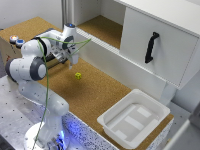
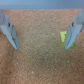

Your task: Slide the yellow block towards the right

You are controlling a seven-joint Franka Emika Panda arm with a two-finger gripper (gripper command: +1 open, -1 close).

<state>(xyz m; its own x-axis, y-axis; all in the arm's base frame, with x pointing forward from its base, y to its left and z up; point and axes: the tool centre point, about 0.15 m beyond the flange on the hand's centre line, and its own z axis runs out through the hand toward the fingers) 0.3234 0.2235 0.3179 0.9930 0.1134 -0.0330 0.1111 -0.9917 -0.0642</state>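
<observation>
Exterior view: the yellow block (image 1: 78,75) sits alone on the cork tabletop (image 1: 100,92), just below and slightly toward the view's right of the gripper (image 1: 70,64), which hangs above the cork with nothing in its grasp. Wrist view shows the fingers (image 2: 10,31) spread wide apart, the block (image 2: 63,38) lying beside one finger, partly hidden by it. Farther off stand a white bin (image 1: 134,119), a cabinet door with a black handle (image 1: 151,47), and coloured buttons (image 1: 16,40) behind the arm.
</observation>
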